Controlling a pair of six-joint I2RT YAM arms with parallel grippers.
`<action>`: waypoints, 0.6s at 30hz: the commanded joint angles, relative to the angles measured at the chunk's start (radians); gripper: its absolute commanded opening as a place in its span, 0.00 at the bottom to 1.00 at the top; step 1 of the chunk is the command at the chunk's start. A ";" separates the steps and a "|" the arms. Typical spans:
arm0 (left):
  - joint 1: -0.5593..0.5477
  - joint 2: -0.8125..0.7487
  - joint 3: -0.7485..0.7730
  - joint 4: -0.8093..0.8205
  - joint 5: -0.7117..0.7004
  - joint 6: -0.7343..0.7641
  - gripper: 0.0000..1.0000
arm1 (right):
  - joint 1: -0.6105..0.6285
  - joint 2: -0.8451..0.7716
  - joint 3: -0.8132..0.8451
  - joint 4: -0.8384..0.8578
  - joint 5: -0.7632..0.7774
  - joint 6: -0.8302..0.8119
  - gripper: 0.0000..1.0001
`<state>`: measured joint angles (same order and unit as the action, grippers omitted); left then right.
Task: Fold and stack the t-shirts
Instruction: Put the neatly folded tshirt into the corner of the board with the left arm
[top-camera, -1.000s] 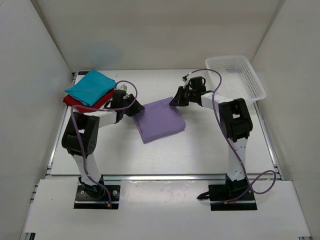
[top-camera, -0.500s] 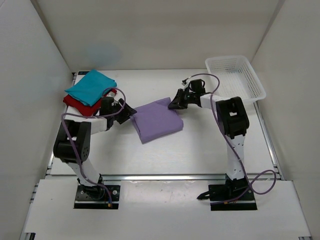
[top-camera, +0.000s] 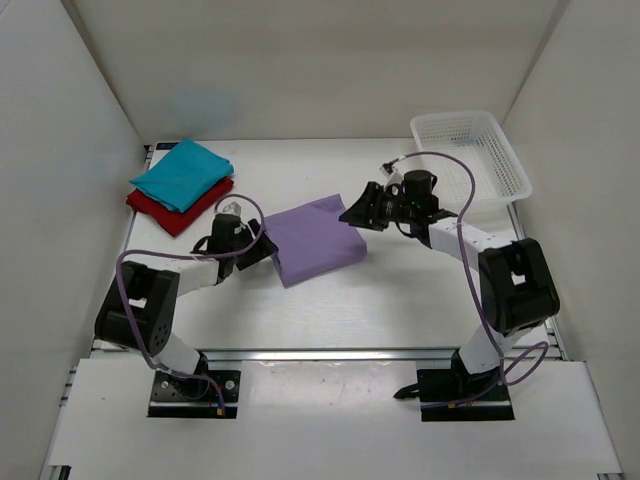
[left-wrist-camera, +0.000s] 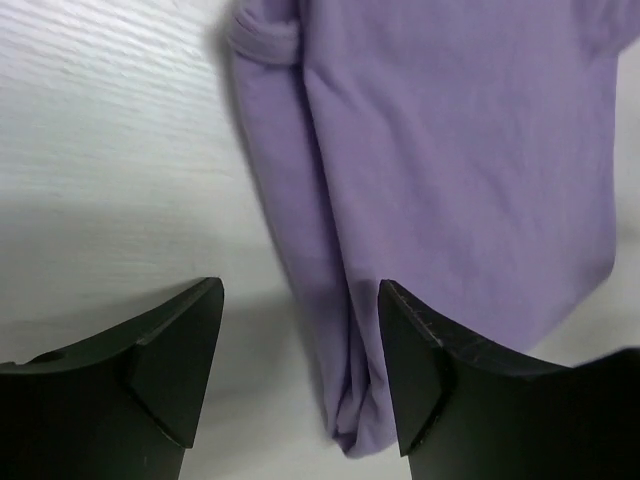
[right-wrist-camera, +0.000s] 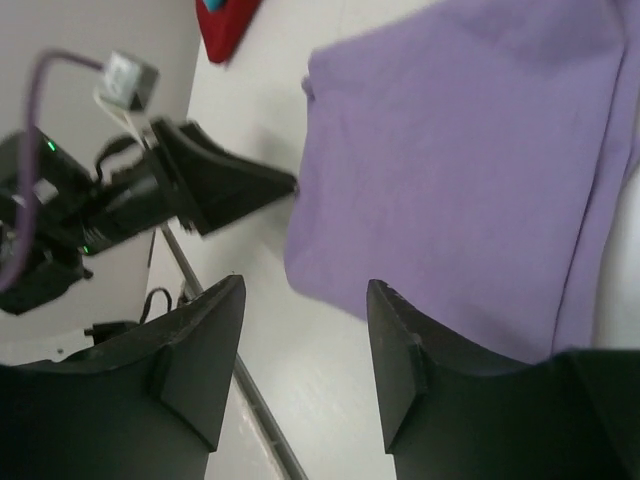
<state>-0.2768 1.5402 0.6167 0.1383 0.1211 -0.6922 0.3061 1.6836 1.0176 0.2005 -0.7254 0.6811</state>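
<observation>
The pale lavender t-shirt (top-camera: 315, 238) lies folded in a rough square at the table's middle. My left gripper (top-camera: 264, 247) sits at its left edge, open. In the left wrist view the shirt's folded edge (left-wrist-camera: 330, 300) runs between the spread fingertips (left-wrist-camera: 180, 340) without being pinched. My right gripper (top-camera: 353, 211) hovers open at the shirt's far right corner. In the right wrist view the lavender cloth (right-wrist-camera: 470, 170) lies beyond its fingers (right-wrist-camera: 405, 350), with bare table between them. The teal-blue t-shirt (top-camera: 183, 172) rests folded on the dark red t-shirt (top-camera: 172, 212) at the back left.
A white mesh basket (top-camera: 470, 150) stands at the back right corner. White walls close in the table on three sides. The left gripper (right-wrist-camera: 235, 190) and a corner of the red shirt (right-wrist-camera: 225, 25) show in the right wrist view.
Both grippers have opened and let go of the lavender shirt. The left gripper slid toward the near side along the shirt's left edge. The right arm's elbow swung out to the right.
</observation>
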 joint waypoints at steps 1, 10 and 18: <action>-0.002 0.041 -0.027 0.026 0.011 -0.018 0.74 | 0.011 -0.074 -0.088 0.068 0.012 0.015 0.51; -0.071 0.270 0.150 0.141 0.089 -0.096 0.32 | 0.036 -0.225 -0.273 0.071 0.053 -0.034 0.54; -0.076 0.391 0.628 -0.130 0.023 0.011 0.00 | 0.024 -0.315 -0.473 0.161 0.081 0.012 0.53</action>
<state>-0.3626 1.9339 1.0645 0.1329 0.1707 -0.7403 0.3332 1.4216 0.6086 0.2760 -0.6682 0.6804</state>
